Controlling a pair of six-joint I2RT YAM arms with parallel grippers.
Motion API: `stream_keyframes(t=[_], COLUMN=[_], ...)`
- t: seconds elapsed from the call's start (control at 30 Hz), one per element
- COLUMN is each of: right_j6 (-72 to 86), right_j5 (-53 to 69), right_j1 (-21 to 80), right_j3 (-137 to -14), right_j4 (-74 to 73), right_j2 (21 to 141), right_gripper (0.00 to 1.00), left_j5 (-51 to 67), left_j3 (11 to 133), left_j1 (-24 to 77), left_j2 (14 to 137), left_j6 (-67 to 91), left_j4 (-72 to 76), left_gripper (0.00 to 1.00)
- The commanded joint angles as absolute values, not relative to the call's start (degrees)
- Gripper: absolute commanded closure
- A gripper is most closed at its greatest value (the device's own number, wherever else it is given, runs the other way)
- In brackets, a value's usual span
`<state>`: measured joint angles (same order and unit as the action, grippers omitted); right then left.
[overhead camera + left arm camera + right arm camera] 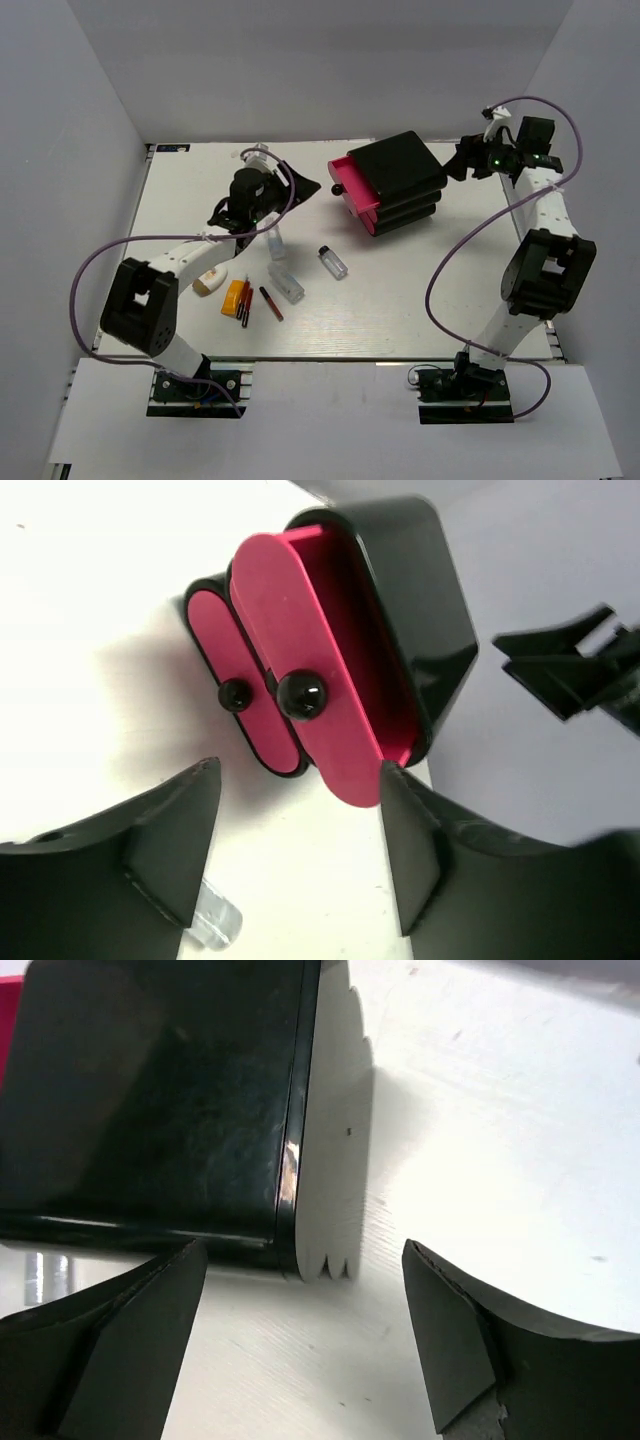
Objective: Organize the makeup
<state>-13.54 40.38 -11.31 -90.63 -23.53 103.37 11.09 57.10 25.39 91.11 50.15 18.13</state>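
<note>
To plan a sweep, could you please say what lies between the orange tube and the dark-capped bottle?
Top view: thin pencils beside the orange tube, another pencil, then a clear bottle short of the dark-capped bottle.

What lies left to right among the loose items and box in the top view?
white-tan piece → orange tube → long clear bottle → small clear bottle → black box
</note>
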Motion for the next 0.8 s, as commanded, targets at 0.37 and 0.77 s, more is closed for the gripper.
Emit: stream_keyframes(t=[0.37, 0.77], right_j6=[-41.0, -32.8], right_j5=[54.3, 31.5], right_j1=[-0.6, 30.8], right_j3=[-77.3, -62.5], right_j4=[-35.4, -23.1], right_j2=[80.1, 79.7], right_gripper=[0.73, 0.53], left_j5=[-6.8, -9.8], left_j3=[53.3, 45.5], left_j1=[24.1, 24.1], left_j2=[68.6, 55.6], left_j6=[44.0, 50.0], left_j4=[-17.7, -26.7], left_gripper=[0.37, 0.51])
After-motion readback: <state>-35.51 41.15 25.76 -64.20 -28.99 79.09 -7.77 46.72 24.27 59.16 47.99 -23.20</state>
